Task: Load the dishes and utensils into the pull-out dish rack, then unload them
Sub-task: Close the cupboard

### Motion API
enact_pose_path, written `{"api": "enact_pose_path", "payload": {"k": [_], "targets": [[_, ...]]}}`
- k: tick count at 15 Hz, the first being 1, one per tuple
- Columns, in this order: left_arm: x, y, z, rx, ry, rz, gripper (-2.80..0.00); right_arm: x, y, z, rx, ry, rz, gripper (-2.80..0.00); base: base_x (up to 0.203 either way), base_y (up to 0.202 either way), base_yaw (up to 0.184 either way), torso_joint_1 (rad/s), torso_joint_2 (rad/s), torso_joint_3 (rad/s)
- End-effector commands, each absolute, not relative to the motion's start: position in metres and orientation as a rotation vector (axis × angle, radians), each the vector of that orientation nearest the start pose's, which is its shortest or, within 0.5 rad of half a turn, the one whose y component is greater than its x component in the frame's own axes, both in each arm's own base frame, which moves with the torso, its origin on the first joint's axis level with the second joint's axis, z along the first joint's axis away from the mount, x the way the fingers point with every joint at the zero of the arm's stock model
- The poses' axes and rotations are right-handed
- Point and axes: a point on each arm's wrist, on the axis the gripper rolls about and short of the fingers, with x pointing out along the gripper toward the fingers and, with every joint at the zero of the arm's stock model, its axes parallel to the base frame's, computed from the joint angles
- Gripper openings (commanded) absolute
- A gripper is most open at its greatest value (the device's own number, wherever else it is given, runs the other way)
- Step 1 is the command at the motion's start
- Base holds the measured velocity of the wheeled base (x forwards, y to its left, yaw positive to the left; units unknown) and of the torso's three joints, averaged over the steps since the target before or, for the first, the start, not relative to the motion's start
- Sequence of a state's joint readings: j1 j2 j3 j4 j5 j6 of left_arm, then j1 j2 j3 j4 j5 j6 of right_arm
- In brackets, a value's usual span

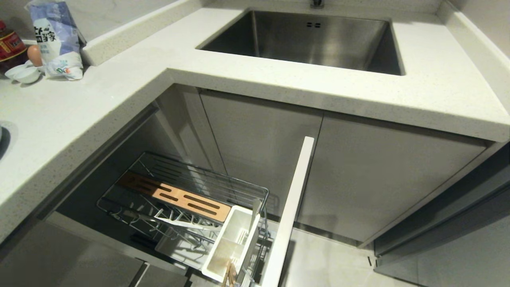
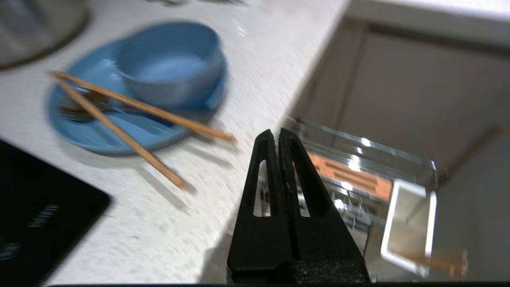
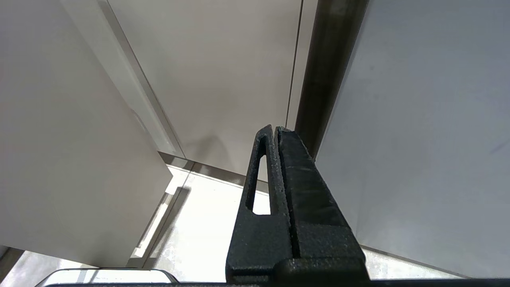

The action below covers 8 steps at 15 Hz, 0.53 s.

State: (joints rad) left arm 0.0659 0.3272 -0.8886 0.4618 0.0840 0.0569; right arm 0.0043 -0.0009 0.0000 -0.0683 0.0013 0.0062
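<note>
Table (image 2: pixel 167 223): pale speckled top, its edge running just beside the left gripper (image 2: pixel 275 133), whose fingers are pressed together on nothing. Pull-out dish rack (image 1: pixel 187 199) stands drawn out below the table edge, beyond and under the fingertips in the left wrist view; wooden strip (image 1: pixel 175 196) across the wire, white caddy (image 1: pixel 233 243) at the front panel. No plate or bowl in the rack; something light-wood pokes from the caddy's near end, too little of it in view to name. Plate (image 2: pixel 119 131), pale blue, sits on the table well to one side of the fingers, away from the rack; bowl (image 2: pixel 171 63) stands upright on it. Chopsticks (image 2: pixel 131 115) lie crossed over the plate rim, tips overhanging onto the table toward the fingers. Spoon not made out for certain. Right gripper (image 3: pixel 275 129) parked low by the cupboard fronts, fingers shut, empty. Judgement: dishes not racked. Risks: taking the plate with the bowl aboard would tip the bowl or roll the chopsticks off the edge; the rim lies flat, so the fingers may skid; the sticks need pinching together or one drops.
</note>
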Motion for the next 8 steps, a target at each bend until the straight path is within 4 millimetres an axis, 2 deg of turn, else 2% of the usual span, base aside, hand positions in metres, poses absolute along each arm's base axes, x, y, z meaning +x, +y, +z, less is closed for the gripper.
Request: {"api": "enact_pose_path", "payload": {"k": [1, 3, 8], "targets": [[-0.078, -0.001, 0.216, 0.096, -0.153, 0.096, -2.8, -0.021, 0.0, 0.076, 0.006, -0.048, 0.006, -2.8, 0.0, 0.0, 0.0, 0.0, 0.0, 0.0], [-0.065, 0.0, 0.175, 0.124, -0.165, 0.073, -2.8, -0.021, 0.0, 0.076, 0.006, -0.048, 0.006, -2.8, 0.0, 0.0, 0.0, 0.0, 0.0, 0.0], [-0.024, 0.001, 0.092, 0.161, -0.134, 0.061, -2.8, -0.021, 0.0, 0.076, 0.006, -0.048, 0.006, -2.8, 0.0, 0.0, 0.0, 0.0, 0.0, 0.0]]}}
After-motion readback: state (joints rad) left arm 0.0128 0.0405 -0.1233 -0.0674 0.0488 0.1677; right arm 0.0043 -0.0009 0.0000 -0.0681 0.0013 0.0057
